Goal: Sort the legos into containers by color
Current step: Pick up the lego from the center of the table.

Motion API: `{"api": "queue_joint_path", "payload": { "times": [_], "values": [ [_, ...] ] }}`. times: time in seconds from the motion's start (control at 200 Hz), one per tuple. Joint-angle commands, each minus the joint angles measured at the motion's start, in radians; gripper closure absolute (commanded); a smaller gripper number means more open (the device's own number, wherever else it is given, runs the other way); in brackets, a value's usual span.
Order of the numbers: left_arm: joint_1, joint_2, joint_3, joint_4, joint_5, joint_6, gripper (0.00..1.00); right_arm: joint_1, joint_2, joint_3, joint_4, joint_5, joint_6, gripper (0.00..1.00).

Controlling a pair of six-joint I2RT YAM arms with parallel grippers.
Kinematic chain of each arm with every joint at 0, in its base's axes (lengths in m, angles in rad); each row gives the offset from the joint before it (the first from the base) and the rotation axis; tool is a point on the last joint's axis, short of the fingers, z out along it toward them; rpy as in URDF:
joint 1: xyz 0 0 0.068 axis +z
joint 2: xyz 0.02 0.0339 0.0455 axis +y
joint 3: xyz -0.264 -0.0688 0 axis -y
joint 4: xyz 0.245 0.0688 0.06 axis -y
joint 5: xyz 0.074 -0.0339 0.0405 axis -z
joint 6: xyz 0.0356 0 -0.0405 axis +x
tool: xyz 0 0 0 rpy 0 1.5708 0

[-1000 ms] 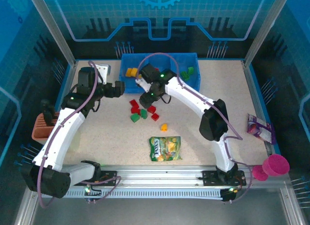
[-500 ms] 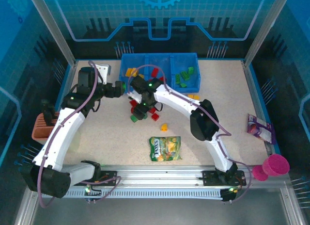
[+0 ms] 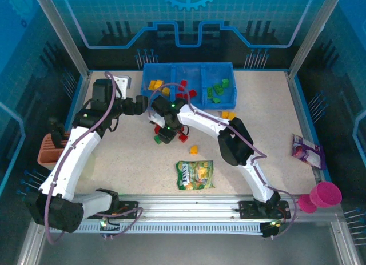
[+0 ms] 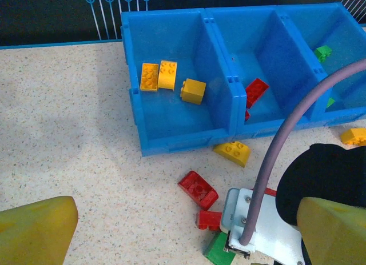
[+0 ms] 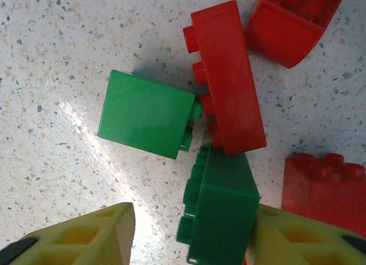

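Desk point(image 3: 114, 156): beige with fine dark speckle; tray point(image 4: 171, 136): plain blue, all three compartments; yellow-orange legos point(image 4: 158, 75): left compartment; red legos point(image 4: 257, 92): middle compartment; green legos point(image 4: 323, 51): right compartment; loose red lego point(image 5: 226, 76), loose green lego point(image 5: 146, 113), loose yellow-orange lego point(image 4: 233, 152): on the desk; candy bag point(image 3: 194, 175): green and yellow print; cup point(image 3: 325, 195): pink; basket point(image 3: 50, 151): orange-brown; arms point(image 3: 74, 156): white with black joints; cable point(image 4: 286, 133): purple; right gripper point(image 5: 191, 219): fingers point(image 5: 74, 236) yellow.

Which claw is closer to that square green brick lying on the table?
Right. The right gripper hangs just above the square green brick; the left gripper hovers farther off, by the left end of the blue tray.
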Motion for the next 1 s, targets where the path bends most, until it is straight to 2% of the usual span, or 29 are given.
{"api": "queue_joint_path", "payload": {
  "times": [0.0, 0.145, 0.295, 0.575, 0.821, 0.996],
  "values": [
    [0.011, 0.008, -0.006, 0.008, 0.021, 0.007, 0.01, 0.014, 0.048, -0.012, 0.01, 0.003, -0.007, 0.5],
    [0.012, 0.011, -0.004, 0.008, 0.023, 0.007, 0.01, 0.012, 0.055, -0.015, 0.011, 0.016, -0.006, 0.55],
    [0.013, 0.015, -0.003, 0.008, 0.023, 0.007, 0.01, 0.003, 0.057, -0.018, 0.024, 0.018, -0.001, 0.65],
    [0.013, 0.023, 0.0, 0.007, 0.027, 0.004, 0.01, -0.007, 0.03, -0.022, 0.011, 0.022, 0.001, 0.72],
    [0.016, 0.033, 0.004, 0.008, 0.037, -0.001, 0.01, -0.04, -0.156, -0.051, -0.014, 0.049, 0.022, 0.74],
    [0.018, 0.038, 0.007, 0.008, 0.044, -0.003, 0.01, -0.086, -0.227, -0.035, -0.004, 0.037, 0.029, 0.75]
  ]
}}
